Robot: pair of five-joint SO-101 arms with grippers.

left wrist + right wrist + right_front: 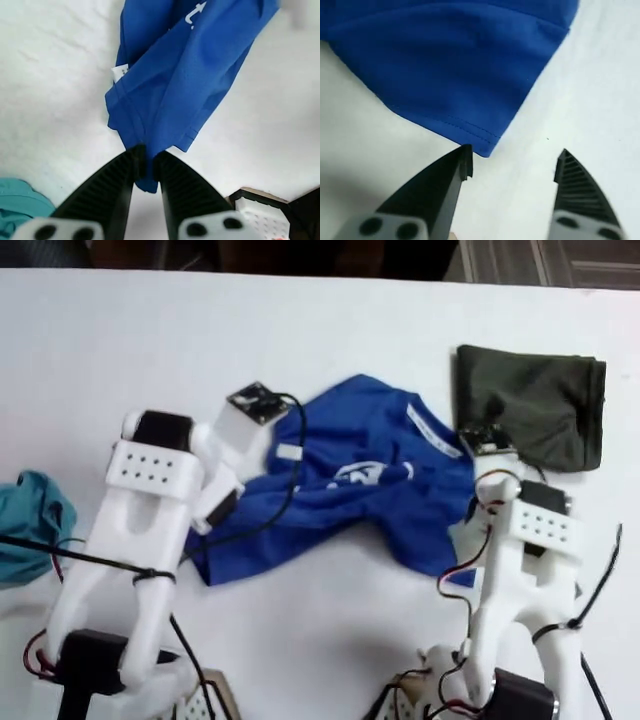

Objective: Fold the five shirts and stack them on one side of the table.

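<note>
Table [330,320]: white top across most of the high view. Three shirts are on show, so by my count the job is early. One looks finished, one is in play, and one is waiting.

Blue shirt [350,480]: centre of the frame, spread out but rumpled, with no fold in it yet. This is the one being worked, both arms on its lower edge.

Left arm [150,500]: lower left of the high view, stretched up the frame with its wrist at the shirt's lower left corner.

Right arm [530,540]: lower right, raised over the shirt's lower right corner and just below the green bundle.

Dark green shirt [535,405]: upper right, folded into a neat rectangle and lying well apart from the teal one. I'd call it the start of the stack.

Teal shirt [30,520]: left edge, crumpled in a heap, untouched.

Left gripper [148,162]: jaws pinched together on a hem corner of the blue shirt, cloth running between the black fingers. That's a firm hold.

Right gripper [512,162]: jaws spread wide with nothing in them, one tip just beside the shirt's stitched hem corner, the other out over bare table. My read is it's lined up for a grab that hasn't been made yet.
</note>
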